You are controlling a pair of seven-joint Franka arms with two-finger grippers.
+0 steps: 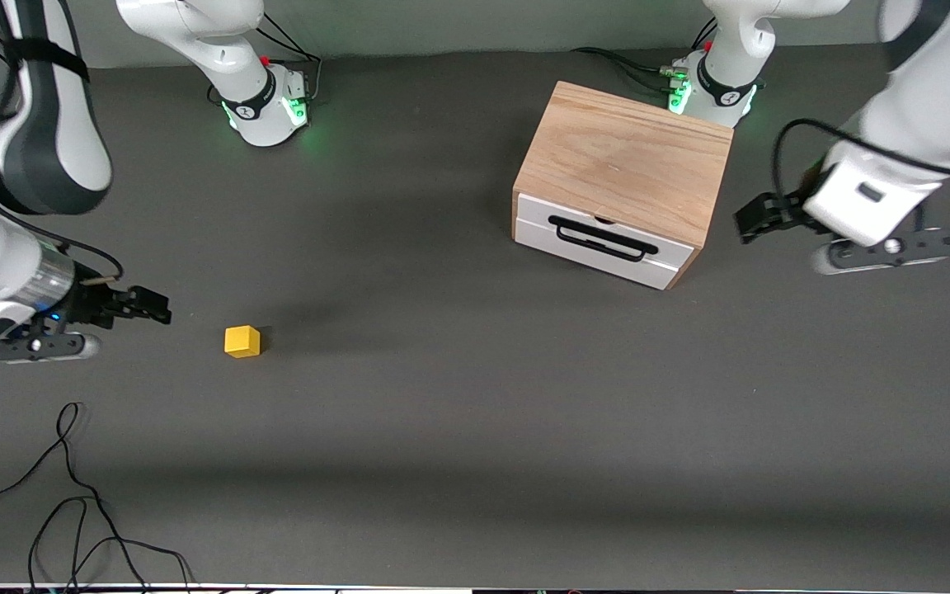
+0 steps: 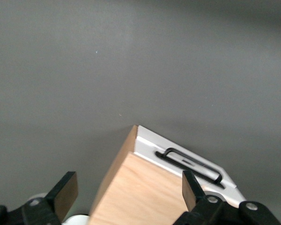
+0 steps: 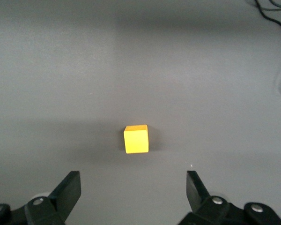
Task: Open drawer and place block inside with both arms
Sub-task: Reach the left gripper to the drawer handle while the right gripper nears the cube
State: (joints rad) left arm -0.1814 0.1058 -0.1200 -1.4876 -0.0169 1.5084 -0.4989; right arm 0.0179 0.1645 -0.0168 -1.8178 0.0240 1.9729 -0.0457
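Note:
The light oak box [image 1: 627,161] stands near the left arm's base. Its drawer [image 1: 603,239] is shut, white front and black wire handle [image 1: 603,238] toward the front camera. The box also shows in the left wrist view [image 2: 145,192], with the handle [image 2: 189,164]. My left gripper [image 1: 751,219] is open and empty, in the air beside the box at the left arm's end; it also shows in the left wrist view [image 2: 129,190]. The yellow block [image 1: 242,341] lies on the table toward the right arm's end, and shows in the right wrist view [image 3: 136,139]. My right gripper [image 1: 149,307] is open and empty, beside the block, apart from it; it also shows in the right wrist view [image 3: 133,187].
The table top [image 1: 458,396] is dark grey. Loose black cables [image 1: 71,503] lie near the front edge at the right arm's end. The two arm bases [image 1: 265,103] stand along the table's edge farthest from the front camera.

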